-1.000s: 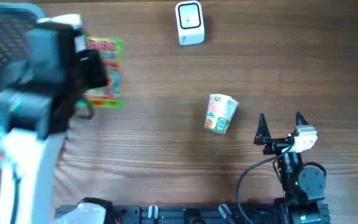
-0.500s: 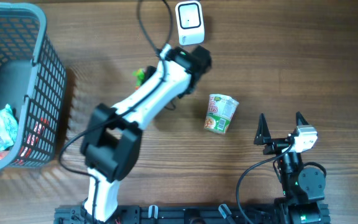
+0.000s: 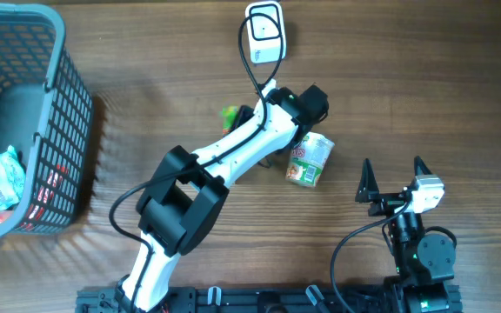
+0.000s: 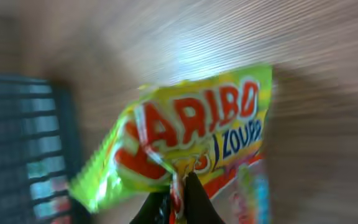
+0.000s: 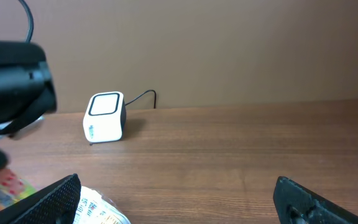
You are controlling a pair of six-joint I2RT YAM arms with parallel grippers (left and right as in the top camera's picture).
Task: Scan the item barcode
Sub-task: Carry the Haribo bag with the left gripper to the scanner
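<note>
table (image 3: 407, 69): wood
basket (image 3: 68, 96): far left, packets inside
candy bag (image 4: 191, 137): pinched in my left pincer (image 4: 178, 186), near scanner
noodle cup (image 3: 310, 162): on its side, beside my left wrist
scanner (image 3: 264, 31): white, far edge
my right pincer (image 3: 392, 165): spread wide, near edge

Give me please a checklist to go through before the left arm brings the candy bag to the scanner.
1. Bag held by left jaws: ok, shut on its edge.
2. Barcode turned to scanner: cannot tell, wrist picture blurred.
3. Table between bag and scanner free: ok.
4. Cup clear of left arm: cannot tell, arm overlaps its rim from above.
5. Right jaws open, parked aside: ok.
</note>
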